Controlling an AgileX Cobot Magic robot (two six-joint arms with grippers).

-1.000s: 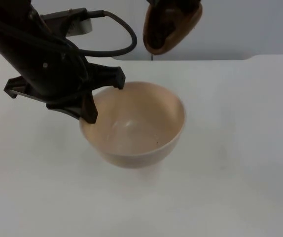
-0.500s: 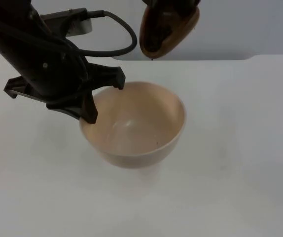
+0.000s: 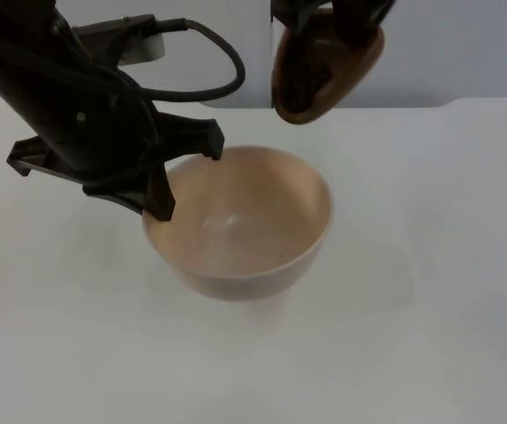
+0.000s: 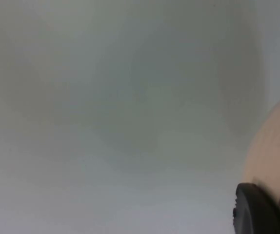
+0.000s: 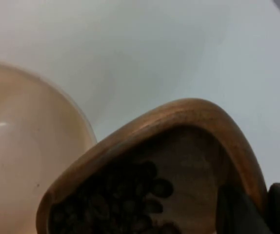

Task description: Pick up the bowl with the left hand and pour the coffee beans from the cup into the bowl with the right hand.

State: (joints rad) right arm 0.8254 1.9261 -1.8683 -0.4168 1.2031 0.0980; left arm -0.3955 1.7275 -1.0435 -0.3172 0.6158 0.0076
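Cup (image 3: 324,71) now further right above bowl (image 3: 245,225)

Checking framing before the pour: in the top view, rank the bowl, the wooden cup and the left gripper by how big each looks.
1. Bowl: looks largest.
2. Left gripper, shut on the bowl's rim: its forked head looks somewhat smaller.
3. Wooden cup, held tilted above the bowl by the right gripper: looks smallest, though it is partly covered by the gripper's fingers, so this is unsure.

bowl (image 3: 245,225): smooth, cream-beige, faintly glossy inside
cup (image 3: 324,71): brown wood, smooth satin rim
coffee beans (image 5: 115,204): dark, slightly shiny
table (image 3: 430,265): white, matt
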